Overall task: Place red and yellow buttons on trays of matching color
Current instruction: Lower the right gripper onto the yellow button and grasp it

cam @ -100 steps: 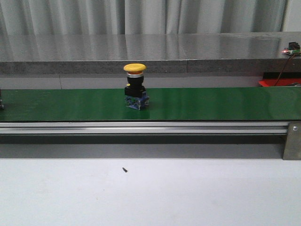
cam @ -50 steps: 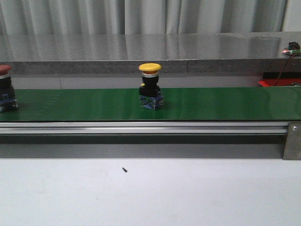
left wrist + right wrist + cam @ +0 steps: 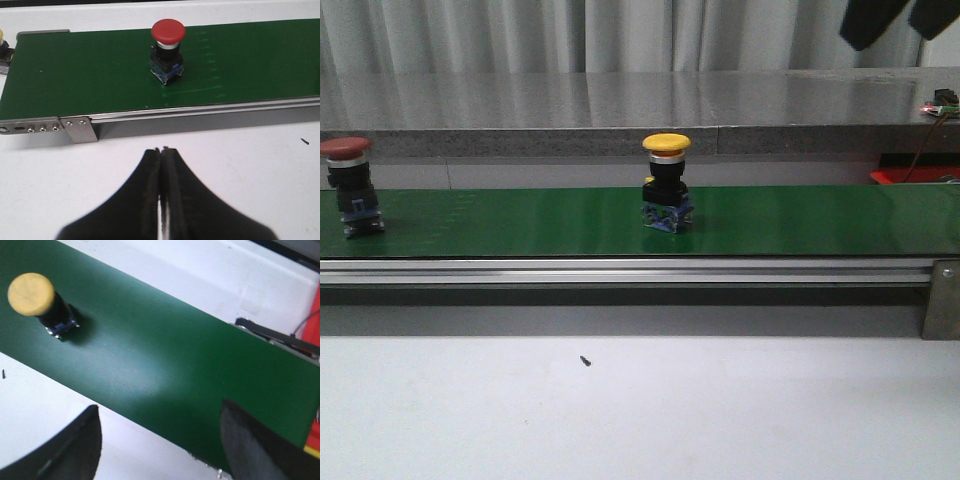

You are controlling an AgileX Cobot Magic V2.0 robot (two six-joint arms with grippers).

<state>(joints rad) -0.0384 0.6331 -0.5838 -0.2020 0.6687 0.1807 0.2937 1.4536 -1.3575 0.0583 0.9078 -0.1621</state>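
Observation:
A yellow button (image 3: pixel 666 186) with a mushroom cap stands upright on the green belt (image 3: pixel 800 220), just right of its middle. A red button (image 3: pixel 347 187) stands on the belt at the far left. In the left wrist view the red button (image 3: pixel 167 49) is ahead of my left gripper (image 3: pixel 161 150), which is shut and empty over the white table. My right gripper (image 3: pixel 888 40) hangs open at the top right, above the belt. In its wrist view the yellow button (image 3: pixel 39 301) lies well off to one side of the open right gripper (image 3: pixel 160 407). A yellow edge, likely of the yellow tray, is in view at the bottom right corner there.
A metal rail (image 3: pixel 620 270) runs along the belt's front, with a bracket (image 3: pixel 942 298) at its right end. A red flat piece (image 3: pixel 910 176) and a small circuit board (image 3: pixel 942 104) lie behind the belt at the right. White table (image 3: pixel 720 410) fills the foreground.
Both buttons have ridden to the right on the belt; the red one has come fully into view at the left. My right gripper has entered at the top right.

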